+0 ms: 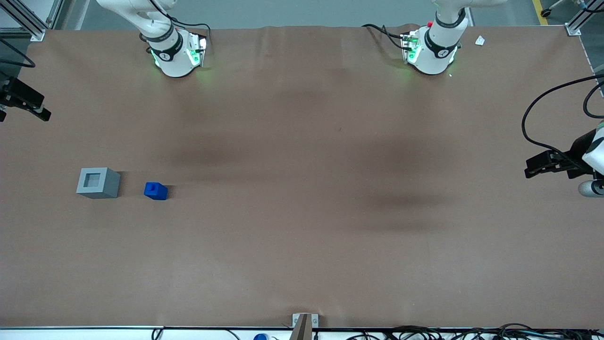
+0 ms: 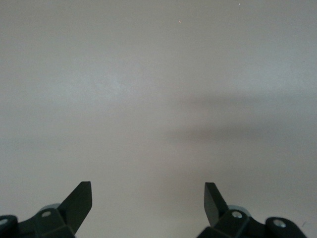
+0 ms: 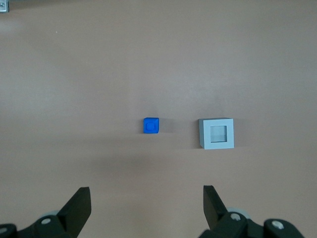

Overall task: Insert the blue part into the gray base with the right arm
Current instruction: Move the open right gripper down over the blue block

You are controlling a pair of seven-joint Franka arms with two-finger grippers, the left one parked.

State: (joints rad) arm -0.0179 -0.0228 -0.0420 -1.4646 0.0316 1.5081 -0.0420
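The blue part [image 1: 155,191] stands on the brown table with its stub up, a short gap from the gray base [image 1: 98,182], on the side toward the parked arm. The base's square recess faces up and holds nothing. My right gripper [image 1: 40,109] hangs at the working arm's end of the table, farther from the front camera than the base and well apart from both. In the right wrist view the gripper [image 3: 146,191] is open with nothing between its fingers, looking down from high on the blue part [image 3: 151,125] and the gray base [image 3: 216,133].
The working arm's base [image 1: 174,52] stands at the table's back edge. A small white scrap [image 1: 480,40] lies near the back corner at the parked arm's end. A metal bracket [image 1: 304,321] and cables sit along the front edge.
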